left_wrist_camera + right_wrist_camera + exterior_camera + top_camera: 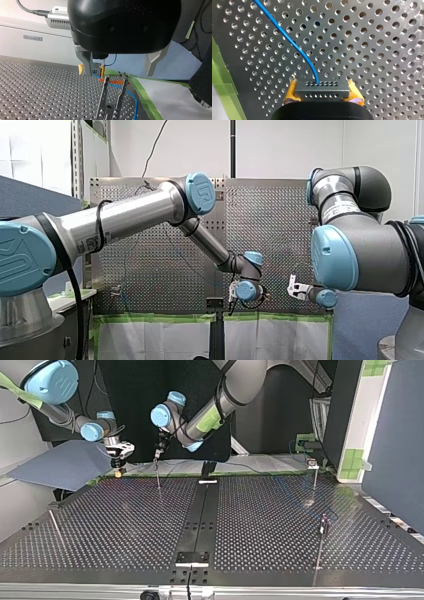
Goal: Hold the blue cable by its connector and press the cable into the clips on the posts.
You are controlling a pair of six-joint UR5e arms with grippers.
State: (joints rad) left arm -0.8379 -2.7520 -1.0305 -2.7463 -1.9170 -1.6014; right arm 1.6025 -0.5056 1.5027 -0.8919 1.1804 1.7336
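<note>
**Connector pinched at the far edge, left claw spread over a post**

Top view first. Nearest us lies the perforated counter [125, 530], with a thin post [322, 532] standing at the right and a second post [314, 471] further back. At the far edge both arms are down, close together. My right claw [118, 471] is at the view's left. My left claw [158, 455] is just beside it, above the clip post [158, 477].

On the right wrist view, the yellow pads [291, 91] pinch the grey connector [322, 89] from both sides. The blue cable [294, 46] leaves its middle and curves away over the counter's holes, with green tape [222, 82] off to one side.

On the left wrist view, my left claw's grey fingers [87, 65] stand spread wide, gripping nothing. Ahead of them rises the clip post, two metal strips with an orange strip [112, 81] across the top. The blue cable runs along the counter past it, and I cannot tell whether it sits in the clip. Beyond, the right claw holds the connector near the green tape.
</note>
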